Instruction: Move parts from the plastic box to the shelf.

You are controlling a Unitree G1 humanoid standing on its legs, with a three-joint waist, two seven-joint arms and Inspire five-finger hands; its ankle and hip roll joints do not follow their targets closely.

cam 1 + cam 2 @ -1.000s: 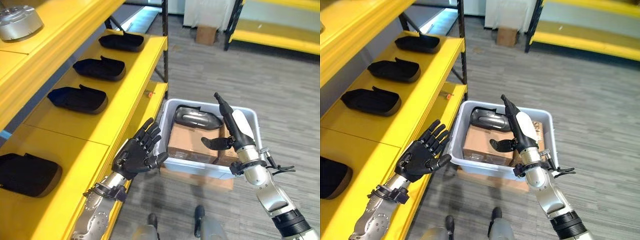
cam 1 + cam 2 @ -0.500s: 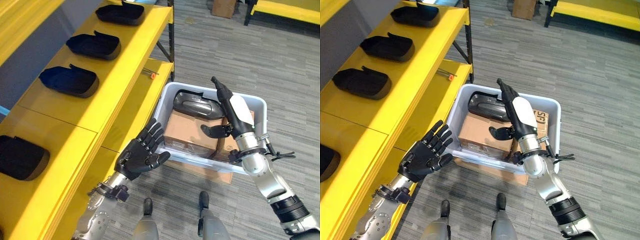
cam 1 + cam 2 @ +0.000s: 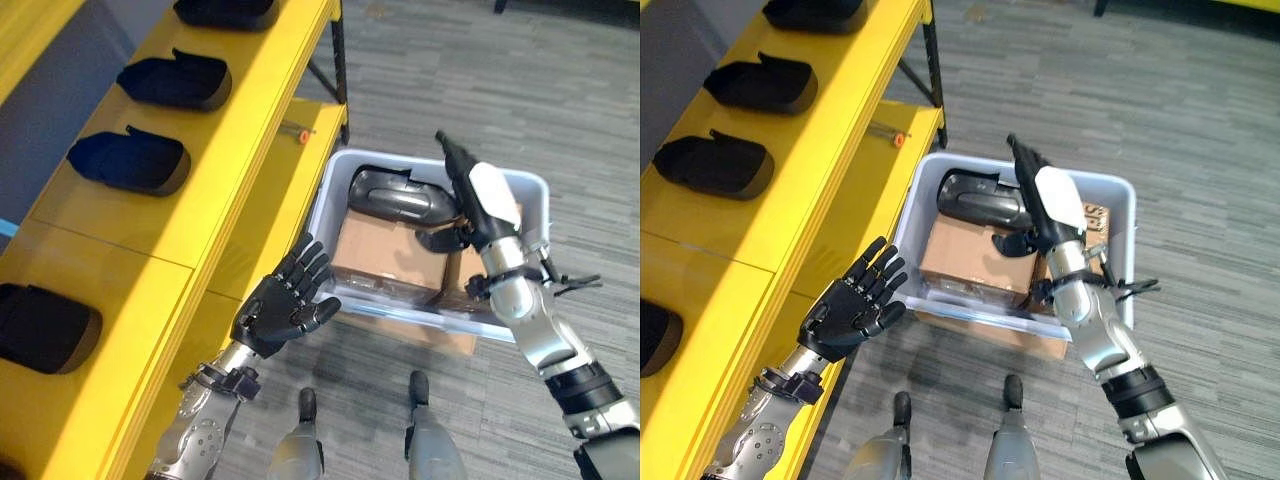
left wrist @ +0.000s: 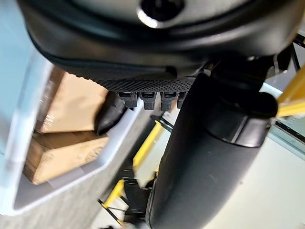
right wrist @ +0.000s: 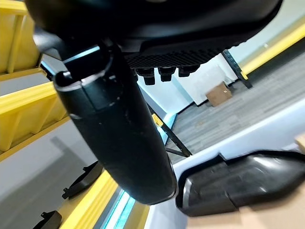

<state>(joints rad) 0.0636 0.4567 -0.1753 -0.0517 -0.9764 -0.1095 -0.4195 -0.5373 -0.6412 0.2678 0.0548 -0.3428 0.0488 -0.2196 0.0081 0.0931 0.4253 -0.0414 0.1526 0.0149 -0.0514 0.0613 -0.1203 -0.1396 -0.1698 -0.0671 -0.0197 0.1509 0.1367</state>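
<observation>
A grey plastic box [image 3: 328,192] stands on the floor beside the yellow shelf [image 3: 200,215]. In it a glossy black part [image 3: 400,200] lies at the far end, on top of cardboard boxes [image 3: 385,255]. My right hand [image 3: 478,200] hovers open over the box's right side, fingers straight, with its thumb close to the part's right end and not holding it. My left hand [image 3: 285,310] is open with fingers spread, palm up, between the shelf edge and the box's near left corner. The part [image 5: 238,183] also shows past the right thumb in the right wrist view.
Several black parts [image 3: 130,162] lie in a row on the shelf's middle board, another [image 3: 45,330] at the near left. A lower board [image 3: 290,165] carries a small orange-tipped item [image 3: 303,133]. A flat cardboard sheet [image 3: 450,342] sticks out from under the box. Grey plank floor surrounds it.
The camera has tilted down, so the whole scene has shifted. My right hand has edged nearer to the black part. The left hand stays spread open in about the same place.
</observation>
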